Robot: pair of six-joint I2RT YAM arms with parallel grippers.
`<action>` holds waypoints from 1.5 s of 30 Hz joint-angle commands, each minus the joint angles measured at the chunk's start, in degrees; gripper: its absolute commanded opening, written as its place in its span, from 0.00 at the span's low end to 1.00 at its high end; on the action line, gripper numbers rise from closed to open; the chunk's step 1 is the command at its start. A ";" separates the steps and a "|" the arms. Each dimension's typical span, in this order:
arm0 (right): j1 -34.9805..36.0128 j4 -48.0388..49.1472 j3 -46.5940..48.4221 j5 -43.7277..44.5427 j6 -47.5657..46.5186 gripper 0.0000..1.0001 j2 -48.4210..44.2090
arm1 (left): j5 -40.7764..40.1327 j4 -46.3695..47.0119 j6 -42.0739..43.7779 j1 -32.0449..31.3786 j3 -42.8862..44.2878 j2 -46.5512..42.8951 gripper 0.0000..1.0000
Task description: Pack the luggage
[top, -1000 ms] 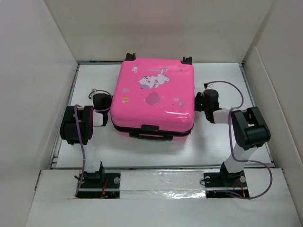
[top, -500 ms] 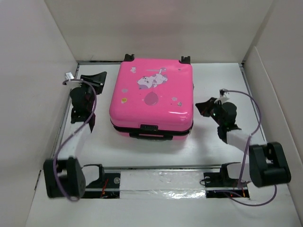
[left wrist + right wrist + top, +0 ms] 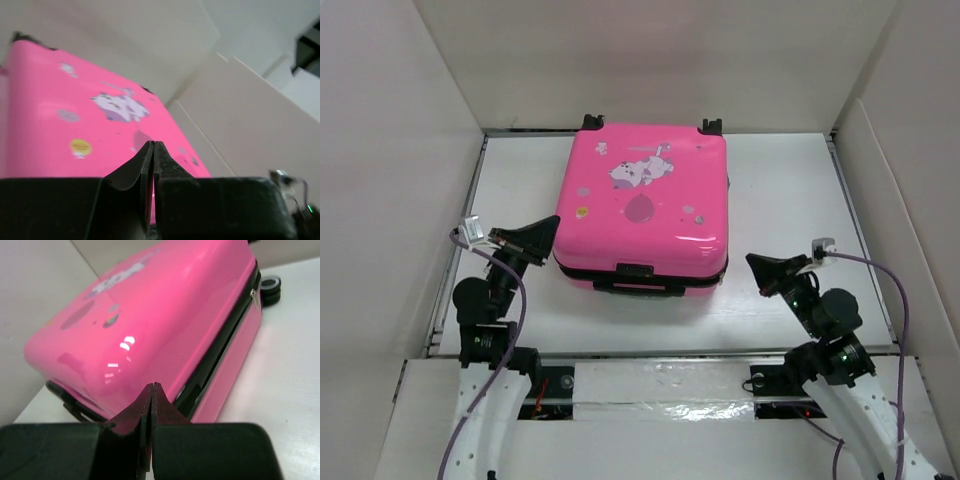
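White walls close the table (image 3: 790,180) in on the left, top and right of the overhead view, and a raised ledge runs along the bottom. The luggage (image 3: 642,205) sits in the upper middle, its wheels (image 3: 593,121) almost against the back wall. That leaves a bare strip of table on each side, the right one wider, and a narrower band between the suitcase and the ledge.

The left arm rises from the lower left and is held raised. The left gripper (image 3: 552,224) points up and to the right at the suitcase's lower left corner, just beside it; contact cannot be told. Its wrist camera looks across the printed shell (image 3: 60,125), and the left gripper (image 3: 152,146) is clenched – fingers pressed flat together with nothing between them.

The right arm mirrors it from the lower right. The right gripper (image 3: 754,262) points up and to the left, near the lower right corner but apart from it. In its own view the right gripper (image 3: 151,387) is likewise clenched on nothing and faces the dark zipper seam (image 3: 220,340).

The pink suitcase lies flat and closed, cartoon print up. It looks nearly square from above – its wheel-to-handle axis runs top to bottom of the frame, with the black handle (image 3: 638,285) at the lower edge.
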 commanded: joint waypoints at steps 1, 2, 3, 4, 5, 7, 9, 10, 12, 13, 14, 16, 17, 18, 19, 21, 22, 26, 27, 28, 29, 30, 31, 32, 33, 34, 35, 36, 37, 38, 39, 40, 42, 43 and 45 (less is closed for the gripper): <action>5.19 -14.10 1.06 1.13 -1.54 0.00 1.84 | 11.92 1.68 6.55 -2.49 1.64 -4.06 0.00; 6.77 -14.97 2.02 1.82 -2.06 0.00 5.51 | 12.45 1.07 8.11 -3.10 1.38 -4.50 0.00; 8.35 -15.59 2.99 2.70 -3.03 0.00 7.20 | 12.37 0.63 8.91 -3.10 0.85 -4.76 0.00; 11.32 -16.81 4.56 4.45 -3.47 0.00 8.61 | 12.89 1.06 9.18 -4.06 -0.55 -4.77 0.00; 12.57 -16.57 5.02 4.73 -3.91 0.00 9.41 | 13.16 0.72 9.88 -4.68 -0.65 -4.33 0.00; 15.73 -17.78 6.50 6.56 -3.92 0.00 9.60 | 13.16 0.45 11.64 -4.69 0.40 -3.45 0.00; 17.32 -18.50 6.95 10.43 -3.39 0.01 8.28 | 12.73 2.20 9.82 -4.69 2.07 0.05 0.00; 18.11 -17.89 6.78 10.79 -3.39 0.05 8.19 | 12.37 4.12 9.54 -4.69 5.73 1.63 0.00; 20.05 -18.32 7.74 11.75 -3.56 0.07 9.32 | 11.41 5.45 8.84 -4.69 10.67 6.38 0.00; 20.66 -18.06 8.09 11.93 -3.65 0.13 11.85 | 10.10 4.16 9.53 -4.69 16.95 9.09 0.00; 21.28 -17.62 8.44 11.41 -4.52 0.16 13.44 | 9.82 3.01 10.06 -4.69 20.76 16.17 0.00; 23.21 -17.79 9.94 12.19 -4.71 0.23 18.00 | 10.00 6.23 6.75 -4.69 26.48 22.19 0.00; 23.83 -17.79 10.38 13.85 -4.79 0.26 18.99 | 8.08 6.25 6.72 -6.08 28.60 26.30 0.00; 25.05 -17.62 10.90 14.91 -4.79 0.29 19.78 | 0.06 5.56 8.12 -13.05 30.79 28.26 0.00; 25.58 -17.79 11.26 16.05 -4.62 0.34 20.31 | -6.81 -2.28 11.35 -16.86 37.95 30.63 0.00; 26.90 -17.45 11.52 19.48 -4.18 0.36 20.84 | -16.60 -7.52 20.06 -25.29 45.63 40.02 0.01; 26.91 -17.18 11.44 20.28 -4.09 0.36 20.93 | -21.86 -13.20 20.87 -26.04 51.50 42.93 0.01; 27.44 -16.13 10.38 23.08 -3.04 0.36 21.81 | -23.26 -6.03 20.77 -33.74 42.77 39.36 0.02; 27.44 -15.78 10.29 23.97 -3.04 0.36 22.94 | -28.36 -7.01 24.96 -37.87 41.90 39.09 0.01; 27.44 -14.55 9.86 24.85 -3.30 0.36 23.74 | -36.85 -5.02 26.66 -48.35 37.54 38.66 0.01; 27.44 -13.67 9.85 25.72 -3.56 0.36 24.53 | -42.94 -4.48 28.68 -54.72 35.67 38.82 0.01; 27.44 -13.14 10.03 26.17 -3.91 0.36 25.40 | -49.53 -4.12 30.96 -61.05 34.35 39.44 0.00; 27.44 -13.14 10.38 26.43 -4.18 0.36 26.81 | -62.56 -3.16 31.16 -66.59 31.98 40.14 0.00; 27.44 -13.22 10.90 26.61 -4.18 0.37 27.34 | -66.95 -3.15 30.72 -74.13 30.83 40.49 0.00; 27.44 -12.61 11.08 26.18 -4.61 0.39 27.70 | -69.08 -3.33 29.59 -76.21 29.51 39.80 0.00; 27.44 -12.26 11.08 25.48 -4.97 0.40 27.87 | -69.02 -3.50 25.75 -76.93 25.41 38.58 0.01; 27.44 -12.08 11.00 25.56 -5.23 0.40 27.79 | -67.54 -3.85 22.92 -76.93 22.84 35.87 0.04; 27.96 -11.47 10.65 25.91 -5.23 0.40 27.53 | -66.39 -3.77 22.90 -76.93 22.82 34.88 0.12; 27.96 -11.03 10.30 26.26 -5.06 0.40 27.26 | -66.21 -6.29 17.85 -76.93 16.12 34.44 0.15; 27.96 -10.24 9.86 26.70 -4.80 0.40 26.39 | -66.73 -8.84 9.71 -76.93 14.57 34.61 0.16; 27.96 -7.89 8.55 26.70 -4.88 0.40 26.03 | -67.25 -11.21 5.62 -76.93 13.17 34.96 0.19; 27.96 -7.17 8.19 26.53 -5.06 0.39 25.68 | -67.43 -13.41 2.19 -76.93 10.28 35.31 0.22; 27.96 -6.20 7.83 26.35 -5.41 0.38 25.94 | -67.09 -13.96 -4.33 -76.93 7.71 36.01 0.31; 27.96 -5.67 7.83 26.35 -5.67 0.37 26.29 | -67.52 -14.22 -5.83 -76.93 5.87 36.10 0.34; 27.96 -5.05 8.36 26.00 -6.81 0.37 27.78 | -66.83 -13.36 -7.86 -76.06 3.85 36.01 0.45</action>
